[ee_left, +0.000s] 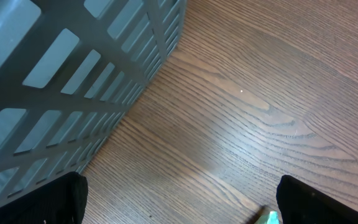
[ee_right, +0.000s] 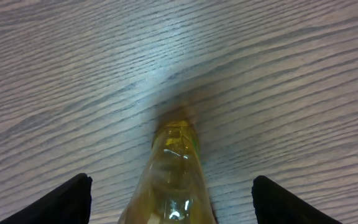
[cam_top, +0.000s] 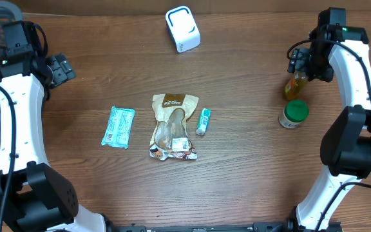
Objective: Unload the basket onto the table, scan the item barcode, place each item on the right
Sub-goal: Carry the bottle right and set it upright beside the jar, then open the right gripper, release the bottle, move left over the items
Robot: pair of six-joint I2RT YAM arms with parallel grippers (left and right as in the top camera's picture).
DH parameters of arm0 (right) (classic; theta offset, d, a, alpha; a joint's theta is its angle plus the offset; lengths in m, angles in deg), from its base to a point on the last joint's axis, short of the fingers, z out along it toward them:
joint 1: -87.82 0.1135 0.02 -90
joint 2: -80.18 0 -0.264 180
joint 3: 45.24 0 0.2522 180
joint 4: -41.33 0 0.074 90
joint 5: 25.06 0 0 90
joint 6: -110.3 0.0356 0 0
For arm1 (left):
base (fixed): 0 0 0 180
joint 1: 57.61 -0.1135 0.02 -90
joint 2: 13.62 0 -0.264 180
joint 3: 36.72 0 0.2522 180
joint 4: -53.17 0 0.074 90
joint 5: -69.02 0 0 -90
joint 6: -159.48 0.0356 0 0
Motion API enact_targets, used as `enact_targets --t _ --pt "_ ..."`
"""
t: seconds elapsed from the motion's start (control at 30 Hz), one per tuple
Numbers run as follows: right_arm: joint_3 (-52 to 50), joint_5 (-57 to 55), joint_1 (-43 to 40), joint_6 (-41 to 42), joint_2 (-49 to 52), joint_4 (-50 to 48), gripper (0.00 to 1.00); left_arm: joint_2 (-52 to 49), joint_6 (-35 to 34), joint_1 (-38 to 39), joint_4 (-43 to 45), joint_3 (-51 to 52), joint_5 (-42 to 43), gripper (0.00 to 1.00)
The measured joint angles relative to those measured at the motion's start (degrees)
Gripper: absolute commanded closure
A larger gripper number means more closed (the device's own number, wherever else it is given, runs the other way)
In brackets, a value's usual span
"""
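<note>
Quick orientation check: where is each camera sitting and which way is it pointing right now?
Overhead: above the table, looking straight down; left arm and right arm show at the sides.
Left wrist: beside the grey basket, looking down at bare wood; left gripper fingertips in the bottom corners.
Right wrist: looking down over the yellow bottle; right gripper fingertips either side, apart from it.
Shared: overhead and right wrist both show the yellow bottle.

Surface finish: wood, plastic and film.
The tabletop (cam_top: 250, 161) shows brown wood grain, smooth with a soft sheen. The basket (ee_left: 55, 74) is grey matt plastic. The bottle (ee_right: 176, 180) is clear and glossy. The scanner (cam_top: 183, 29) has a smooth white plastic shell; the pouch (cam_top: 172, 125) is glossy wrinkled film.
</note>
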Motion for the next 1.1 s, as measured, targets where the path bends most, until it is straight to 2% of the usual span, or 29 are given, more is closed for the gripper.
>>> enact_targets --t 0.3,0.57,0.6,0.67,0.93,1.1 --pt "0.22 -0.22 0.24 3.91 -3.37 2.62 0.17 0.00 0.00 0.00 0.02 0.00 0.00 0.00" --pt "2.36 3.04 5.53 6.80 -20.57 5.44 0.13 0.00 0.00 0.00 0.02 0.00 -0.02 0.00" --pt "2.71 4.09 6.62 6.84 -22.18 6.14 0.12 0.00 0.00 0.00 0.02 0.00 -0.02 0.01" --pt "3.21 6.67 8.98 7.15 -24.61 7.82 0.00 0.00 0.00 0.00 0.02 0.00 0.00 0.00" --pt "2.95 15.87 16.70 7.48 -23.10 11.85 0.00 0.00 0.00 0.00 0.02 0.00 -0.02 0.00" --pt "2.95 17.44 18.84 7.50 -22.40 9.66 0.00 0.00 0.00 0.00 0.02 0.00 0.00 0.00"
